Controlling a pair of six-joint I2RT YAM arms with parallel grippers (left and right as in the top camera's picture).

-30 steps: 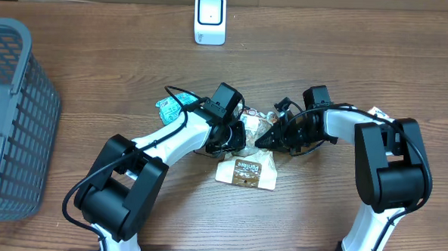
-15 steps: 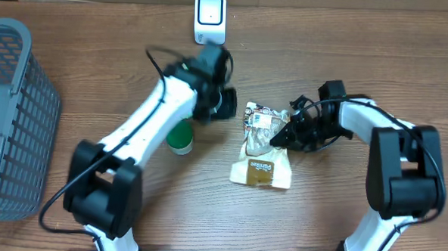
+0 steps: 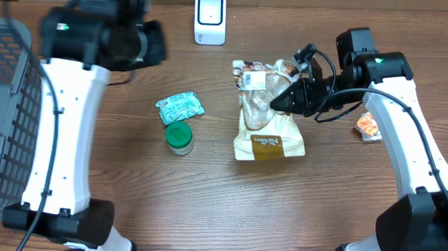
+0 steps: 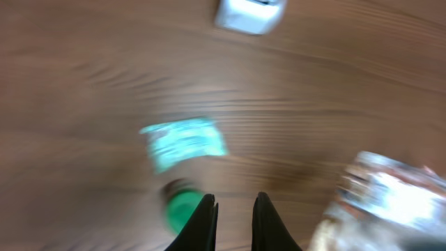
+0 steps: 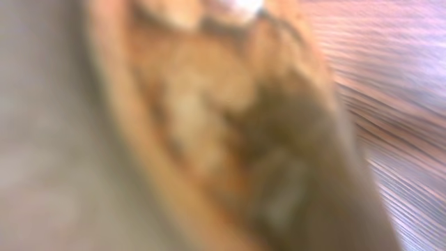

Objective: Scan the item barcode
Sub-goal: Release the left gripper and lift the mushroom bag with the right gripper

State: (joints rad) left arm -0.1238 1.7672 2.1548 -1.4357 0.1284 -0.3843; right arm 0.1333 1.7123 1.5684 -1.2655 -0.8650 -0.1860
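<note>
Centre-right, right pincer [image 3: 283, 99] pinching bag [image 3: 263, 133] edge

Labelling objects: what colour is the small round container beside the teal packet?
Green. The round container shows best in the overhead view.

Overhead top-down; right wrist against bag [image 3: 260, 121]

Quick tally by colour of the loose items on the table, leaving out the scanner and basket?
Green: 2, green packet and tub
Brown: 1, bag
Orange: 1, orange packet
Total: 4
</note>
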